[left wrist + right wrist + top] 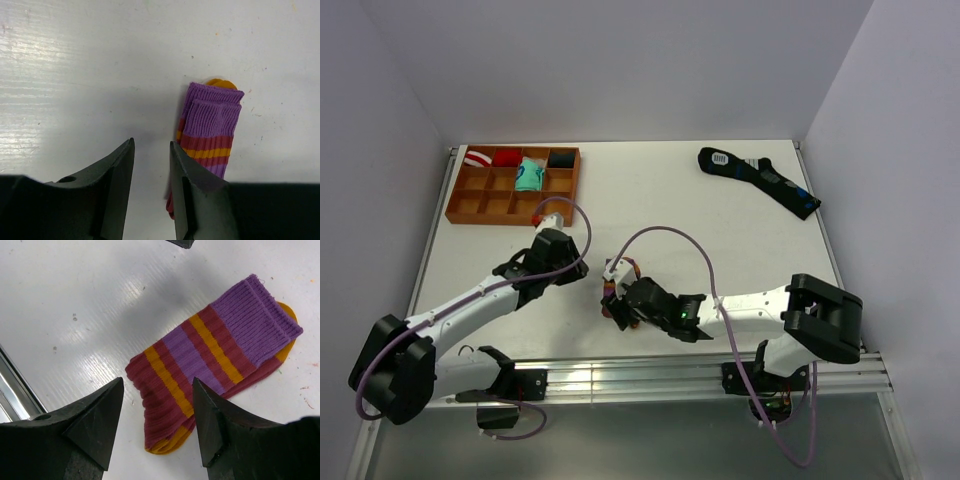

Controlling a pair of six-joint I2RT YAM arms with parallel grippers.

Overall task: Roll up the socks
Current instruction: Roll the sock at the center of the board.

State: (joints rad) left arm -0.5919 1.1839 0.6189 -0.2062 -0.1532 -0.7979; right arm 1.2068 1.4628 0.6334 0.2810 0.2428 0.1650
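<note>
- We are looking down at a white bench (700, 230) boxed in by grey walls. A raised lip is running along its left and right sides, and a metal rail (700, 368) is lining the near edge.
- A brown wooden tray with compartments (470, 205) is sitting at the far left corner, and a long black sock with blue marks (760, 180) is lying at the far right. The broad stretch of bench between them is giving us open room.
- The maroon knit sock with orange stripes and a purple cuff (200, 360) is lying flat near the middle of the near edge, between the two arms. In the overhead view the right wrist is mostly hiding it.
- In the right wrist view its long axis is running from lower left to upper right, with the cuff at the upper right.
- In the left wrist view the sock (212, 125) is pointing up the frame, cuff farthest away.
- The left fingers (125, 160) are parted narrowly over bare bench, holding nothing, with the sock just beside the right-hand one.
- The right fingers (107, 400) are spread wide above the sock's folded end, gripping nothing.
</note>
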